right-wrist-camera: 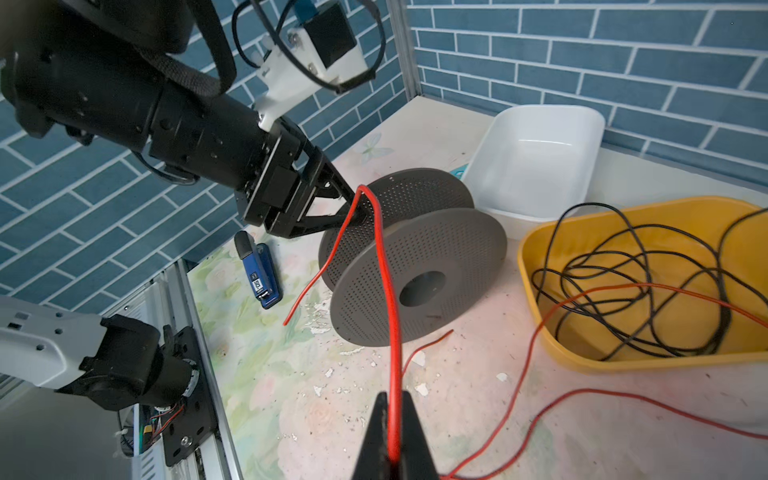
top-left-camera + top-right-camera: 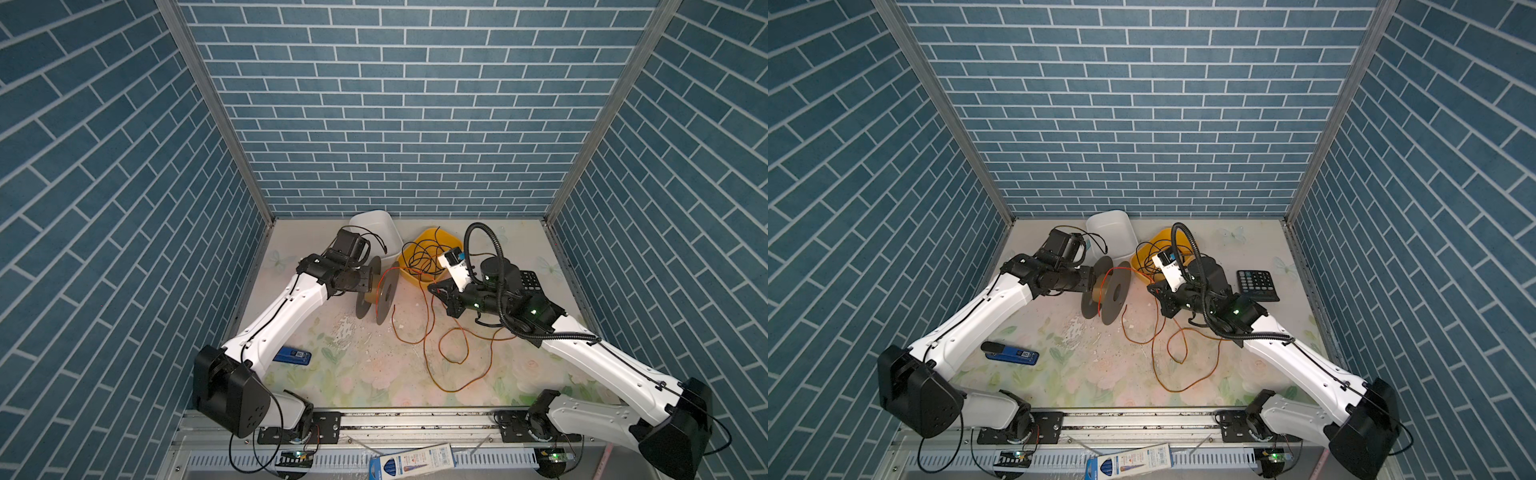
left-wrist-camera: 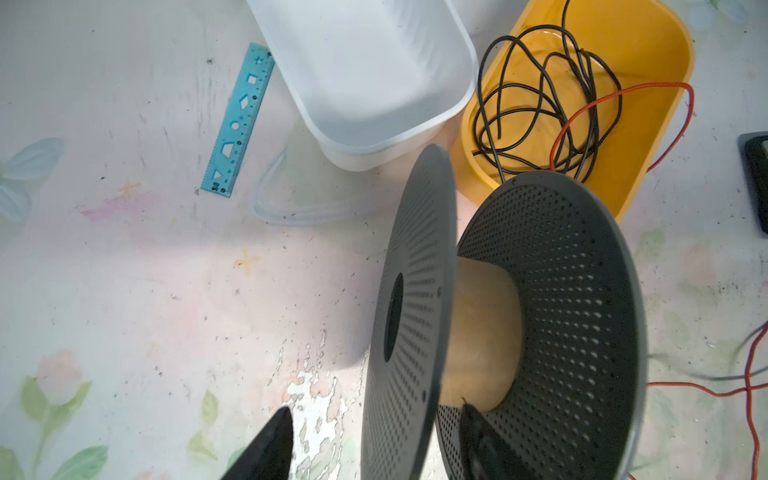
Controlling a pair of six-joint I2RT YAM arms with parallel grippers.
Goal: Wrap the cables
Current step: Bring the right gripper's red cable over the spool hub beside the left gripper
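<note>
Calculator [image 2: 530, 281] half behind right arm [image 2: 582, 347], cables [image 1: 392, 332] (orange-red) cut off at edge

Cable [image 2: 455, 391] loops nr spool [image 2: 385, 297].

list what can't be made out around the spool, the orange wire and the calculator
left gripper: whether its jaws touch the spool flange; left wrist view, blurred and cut off by the frame edge.
orange wire: its path through the yellow tub; too thin in both top views, cut by the edge in the right wrist view.
calculator: its display; too small in both top views, cut by the edge in the left wrist view.
</note>
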